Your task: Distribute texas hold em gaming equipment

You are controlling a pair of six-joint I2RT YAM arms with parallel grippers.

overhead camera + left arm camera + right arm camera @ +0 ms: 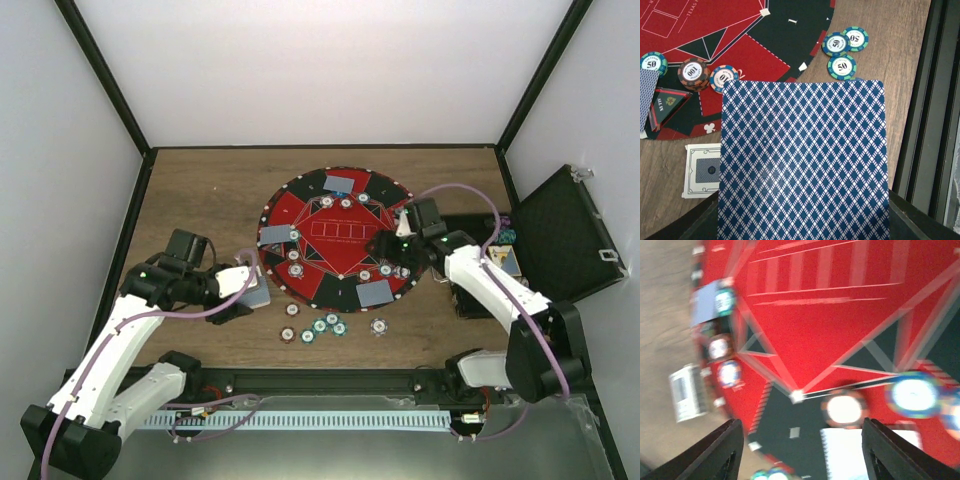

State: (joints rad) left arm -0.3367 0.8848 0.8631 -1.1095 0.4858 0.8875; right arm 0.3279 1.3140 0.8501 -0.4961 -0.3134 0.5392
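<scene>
Left tool (252, 286): clenching on a deck of blue diamond-backed playing cards (804, 160) and holding it flat, back up, just off the near-left edge of the round mat (340, 250). This deck is filling the lower middle of the left wrist view.

Bordered card (702, 170): lying face down on the bench (200, 190) beside the mat's rim, partly hidden behind the held deck.

Three green-and-blue "50" chips (842, 66): sitting clustered on the bench just outside the mat's near rim.

Reddish-brown chip stack (693, 73) and "10" chip (723, 78): resting side by side, touching, just inside the mat's rim.

Right tool (801, 425): hanging released over the mat's right part, fingers spread with nothing between them. The right wrist view is showing heavy blur.

Reddish chip (844, 409) and blue-green chip (914, 395): lying on the mat below that tool.

Grey-blue cards: lying face down at the mat's far seat (340, 184), left seat (277, 235) and near-right seat (375, 293).

Black hinged case (565, 235): standing open on the bench, right of the mat.
</scene>
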